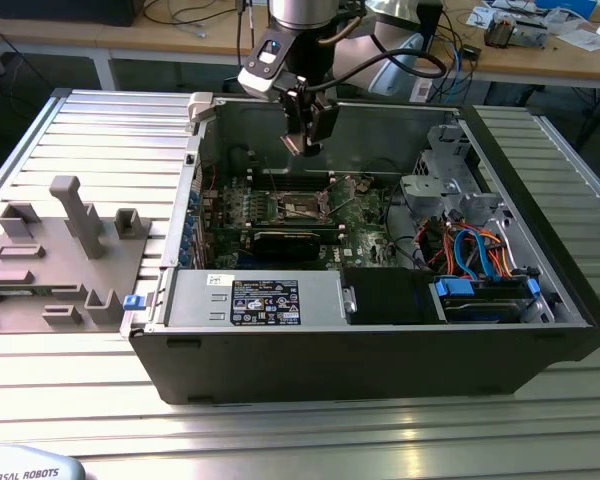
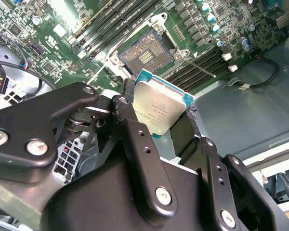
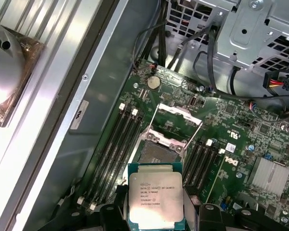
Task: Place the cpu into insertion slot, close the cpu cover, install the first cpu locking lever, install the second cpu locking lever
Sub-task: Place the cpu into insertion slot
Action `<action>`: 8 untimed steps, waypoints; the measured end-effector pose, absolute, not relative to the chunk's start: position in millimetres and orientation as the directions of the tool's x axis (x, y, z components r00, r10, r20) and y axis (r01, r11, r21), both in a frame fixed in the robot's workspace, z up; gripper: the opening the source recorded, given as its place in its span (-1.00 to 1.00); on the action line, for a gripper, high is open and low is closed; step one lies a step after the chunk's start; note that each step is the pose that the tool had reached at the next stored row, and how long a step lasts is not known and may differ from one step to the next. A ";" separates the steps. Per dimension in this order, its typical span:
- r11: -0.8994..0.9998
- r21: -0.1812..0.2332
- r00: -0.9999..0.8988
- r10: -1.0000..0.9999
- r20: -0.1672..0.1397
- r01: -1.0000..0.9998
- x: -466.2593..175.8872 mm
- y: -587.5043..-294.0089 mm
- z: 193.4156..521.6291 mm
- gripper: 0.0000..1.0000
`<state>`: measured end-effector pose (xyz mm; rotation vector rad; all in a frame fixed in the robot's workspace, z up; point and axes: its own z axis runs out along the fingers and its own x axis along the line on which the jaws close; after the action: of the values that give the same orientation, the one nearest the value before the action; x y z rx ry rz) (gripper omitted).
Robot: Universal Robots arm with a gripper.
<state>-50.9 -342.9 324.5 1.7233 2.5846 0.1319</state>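
Note:
The cpu (image 3: pixel 155 195), a flat square chip with a silver-grey top and a teal edge, is clamped between my black fingers (image 2: pixel 132 127) in both wrist views. My gripper (image 1: pixel 305 146) hangs inside the open computer case, above the motherboard. The insertion slot (image 3: pixel 156 153) lies uncovered just beyond the held cpu (image 2: pixel 160 108), and its contact field (image 2: pixel 147 55) is bare. The cpu cover (image 3: pixel 179 119), a thin silvery frame, stands flipped up at the socket's far side. Thin wire locking levers (image 3: pixel 151 118) stand released beside it.
Memory slots (image 3: pixel 118 142) flank the socket on both sides. A drive cage with blue and orange cables (image 1: pixel 470 250) fills the case at the exterior view's right. The power supply (image 1: pixel 265 300) sits at the front. A grey fixture tray (image 1: pixel 60 260) lies outside, at the exterior view's left.

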 end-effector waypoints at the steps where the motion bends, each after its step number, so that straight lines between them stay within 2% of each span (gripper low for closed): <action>1: 0.379 0.088 -0.382 0.924 0.020 0.921 -50.9 -342.9 324.5 0.08; 8: 0.308 0.089 -0.311 0.950 0.020 0.947 -50.9 -342.9 324.2 0.08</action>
<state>-50.9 -342.9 324.2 1.8224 2.5116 0.1297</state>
